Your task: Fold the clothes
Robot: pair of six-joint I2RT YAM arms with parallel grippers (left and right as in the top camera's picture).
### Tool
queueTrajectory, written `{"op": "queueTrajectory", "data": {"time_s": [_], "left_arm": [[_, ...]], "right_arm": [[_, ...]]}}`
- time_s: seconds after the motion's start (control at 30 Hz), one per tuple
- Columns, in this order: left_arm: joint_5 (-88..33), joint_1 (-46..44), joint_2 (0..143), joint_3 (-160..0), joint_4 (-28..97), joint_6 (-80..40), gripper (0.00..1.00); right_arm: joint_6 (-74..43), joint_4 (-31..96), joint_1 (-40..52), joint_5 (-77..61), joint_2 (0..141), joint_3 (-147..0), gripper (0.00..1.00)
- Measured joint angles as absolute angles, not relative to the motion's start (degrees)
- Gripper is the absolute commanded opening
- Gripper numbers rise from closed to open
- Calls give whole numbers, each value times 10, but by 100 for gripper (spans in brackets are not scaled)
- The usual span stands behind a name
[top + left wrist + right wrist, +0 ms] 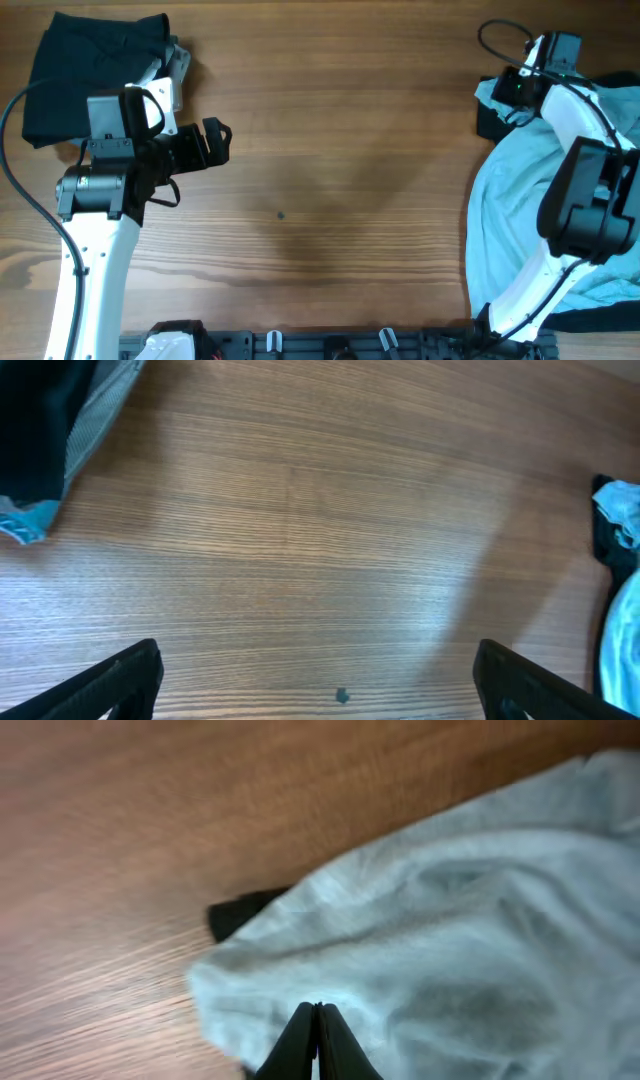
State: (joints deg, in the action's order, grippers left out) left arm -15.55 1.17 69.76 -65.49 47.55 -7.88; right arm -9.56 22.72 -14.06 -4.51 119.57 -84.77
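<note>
Here, blue shirt (510, 200): crumpled and unfolded at the right side of the table (330, 150), its cloth running out of view on the right.
Black shirt (487, 125): under the blue one, with a corner poking out at the heap's far-left side.
Black pile (85, 70): far-left corner, behind the left arm and well apart from the heap.
Right gripper (318, 1015): fingers pressed together, tips down over the far-left corner of the blue shirt. Whether a fold is pinched between them I cannot tell.
Left gripper (213, 142): fingers wide apart, holding nothing, over bare wood on the left and pointing toward the middle.
Risk, empty pinch: if the tips closed on air, a pull would leave the shirt where it lies.
Risk, two layers: the black corner sits just beside the tips, so a deeper bite could drag both shirts together.
Risk, snagging: the right arm lies across the heap, and a hard pull might bunch cloth against it.
Open room: the whole middle is bare wood apart from a dark speck (281, 214), wide enough in my judgement to spread the shirt flat.
Edges: the heap hugs the right edge, so pulling left is safer than pulling right.
</note>
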Motion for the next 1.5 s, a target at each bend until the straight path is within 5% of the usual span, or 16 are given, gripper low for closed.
{"op": "queueTrajectory", "data": {"time_s": [0.07, 0.1, 0.13, 0.33, 0.57, 0.7, 0.73, 0.93, 1.27, 1.33, 1.43, 1.5], "left_arm": [[-161, 12, 697, -655, 476, -79, 98], [-162, 12, 696, -655, 476, -79, 98], [-164, 12, 692, -655, 476, -79, 100], [-164, 12, 651, -655, 475, -79, 100], [-164, 12, 650, -655, 476, -79, 100], [-164, 12, 650, -655, 476, -79, 100], [-164, 12, 650, -655, 476, -79, 100], [-164, 12, 650, -655, 476, -79, 100], [-168, 12, 650, -655, 476, -79, 100], [-172, 12, 650, -655, 476, -79, 100], [-175, 12, 650, -655, 476, -79, 100], [-175, 12, 650, -655, 476, -79, 100]], "right_arm": [[-95, 234, -141, -54, 1165, -848, 13], [-95, 236, -141, -56, 1147, -848, 65], [-94, 236, -141, -58, 1123, -848, 85], [-87, 216, -141, -17, 1125, -848, 92], [-87, 171, -145, -6, 1197, -848, 90], [-88, 171, -149, 1, 1206, -848, 78], [-90, 175, -149, 3, 1213, -848, 73], [-91, 206, -149, 7, 1228, -848, 4], [-91, 246, -150, 0, 1173, -848, 4], [-91, 252, -150, -11, 1137, -848, 34], [-76, 303, -151, -26, 1110, -851, 4], [-54, 327, -151, -30, 1125, -850, 4]]}}
